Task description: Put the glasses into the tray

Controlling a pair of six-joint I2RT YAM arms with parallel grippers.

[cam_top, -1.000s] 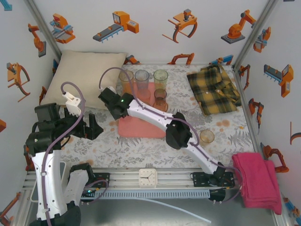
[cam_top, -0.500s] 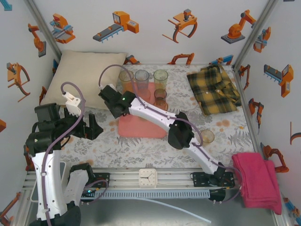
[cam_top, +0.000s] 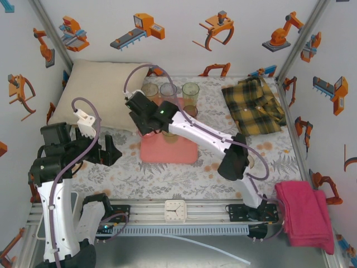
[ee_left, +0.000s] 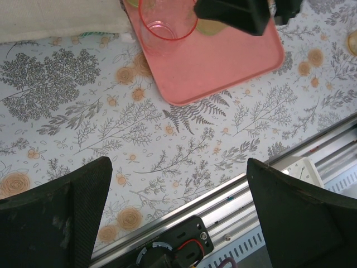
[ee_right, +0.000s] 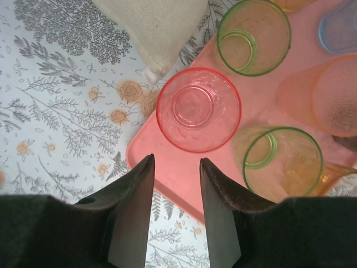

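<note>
The salmon-pink tray [cam_top: 167, 152] lies mid-table, with several glasses standing on it. In the right wrist view a pink glass [ee_right: 198, 109] stands upright near the tray's [ee_right: 178, 167] left edge. Two green glasses [ee_right: 254, 37] [ee_right: 283, 162], an orange one [ee_right: 334, 95] and a blue one [ee_right: 340, 28] stand around it. My right gripper [ee_right: 175, 162] hovers over the tray just short of the pink glass, open, with nothing between its fingers. In the left wrist view the pink glass [ee_left: 167, 22] stands on the tray [ee_left: 223, 61]. My left gripper [ee_left: 177, 164] stands wide open above the tablecloth near the front rail.
A cream pillow [cam_top: 100, 92] lies at the back left, touching the tray's corner. A yellow plaid shirt [cam_top: 254, 106] is at the back right and a magenta cloth [cam_top: 304, 212] at the front right. One more glass [cam_top: 250, 160] peeks from behind the right arm's elbow.
The right gripper has lifted and shifted right and back over the tray, and the arm's elbow has swung right, partly covering the loose glass on the table. The left arm has not moved.
</note>
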